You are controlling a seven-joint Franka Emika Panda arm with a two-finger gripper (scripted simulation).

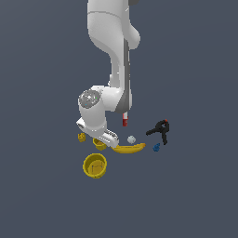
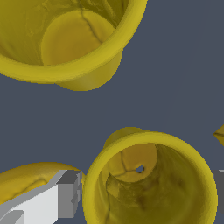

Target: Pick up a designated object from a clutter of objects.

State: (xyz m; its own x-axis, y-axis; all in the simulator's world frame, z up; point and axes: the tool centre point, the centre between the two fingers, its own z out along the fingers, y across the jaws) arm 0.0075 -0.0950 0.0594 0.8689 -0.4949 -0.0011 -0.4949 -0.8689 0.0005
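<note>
target cup (image 2: pixel 151 183): mid-sized yellow cup, upright, mouth up. Sits directly under the gripper (image 1: pixel 103 139). Small dark hole in its base in the wrist view. Lower rim is cut off by the frame edge.
target in exterior view: partly hidden behind the gripper; much of its yellow body and rim shows.
gripper: spread wide. One grey finger (image 2: pixel 65 194) sits just outside the target cup's wall, the other is barely visible at the opposite frame edge. Cannot tell if the pads touch the cup; nothing visibly lifted.
large cup (image 1: pixel 95 165): near the target cup, apart from it. Partly cropped in the wrist view (image 2: pixel 65 39).
small angular yellow piece: near the target cup, clear of the gripper.
banana (image 1: pixel 130 148): just beside the target cup; near end hidden under the gripper.
marker (image 1: pixel 124 120): red and white, upper part hidden behind the arm.
ball (image 1: pixel 131 139): white, just beside the banana.
clamp (image 1: pixel 160 130): black, beyond the banana's far end.
blue piece (image 1: pixel 156 148): near the clamp, shape too small to tell.
writing/labels: none readable.
</note>
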